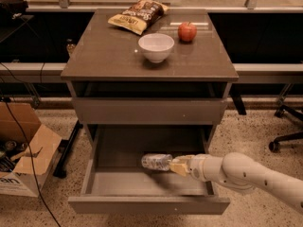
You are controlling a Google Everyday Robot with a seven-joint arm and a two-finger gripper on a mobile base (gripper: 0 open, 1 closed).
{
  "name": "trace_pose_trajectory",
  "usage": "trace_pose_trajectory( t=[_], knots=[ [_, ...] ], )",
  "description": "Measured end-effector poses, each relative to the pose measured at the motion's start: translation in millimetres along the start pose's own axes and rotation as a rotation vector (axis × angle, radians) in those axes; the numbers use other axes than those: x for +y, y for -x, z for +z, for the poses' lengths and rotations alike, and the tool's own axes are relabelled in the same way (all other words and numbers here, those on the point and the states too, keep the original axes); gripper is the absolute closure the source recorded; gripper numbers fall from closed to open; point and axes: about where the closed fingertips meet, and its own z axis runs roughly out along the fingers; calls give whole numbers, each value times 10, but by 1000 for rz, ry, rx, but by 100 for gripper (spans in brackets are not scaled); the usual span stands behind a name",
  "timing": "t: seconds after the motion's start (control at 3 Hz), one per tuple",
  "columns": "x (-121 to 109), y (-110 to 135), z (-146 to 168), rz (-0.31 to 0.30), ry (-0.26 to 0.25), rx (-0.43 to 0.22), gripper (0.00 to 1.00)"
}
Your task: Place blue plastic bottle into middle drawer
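Note:
The blue plastic bottle (156, 161) is a small clear bottle lying on its side, just above the floor of the open middle drawer (118, 183). My gripper (176, 166) reaches into the drawer from the right and is letting go of the bottle's right end. The white arm runs off to the lower right. The drawer is pulled out wide, with a bare grey inside. The closed flat drawer front (149, 110) sits above it.
On the cabinet top (104, 56) stand a white bowl (155, 47), a red apple (187, 31) and a chip bag (137, 15). An open cardboard box (23, 148) with cables sits on the floor at left. An office chair base (286, 136) is at right.

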Motion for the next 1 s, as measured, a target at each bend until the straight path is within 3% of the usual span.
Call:
trace_pose_trajectory(
  t=[0.67, 1.0],
  knots=[
    [-116, -290, 237, 0, -54, 102, 19],
    [-109, -300, 255, -1, -50, 104, 0]
  ],
)
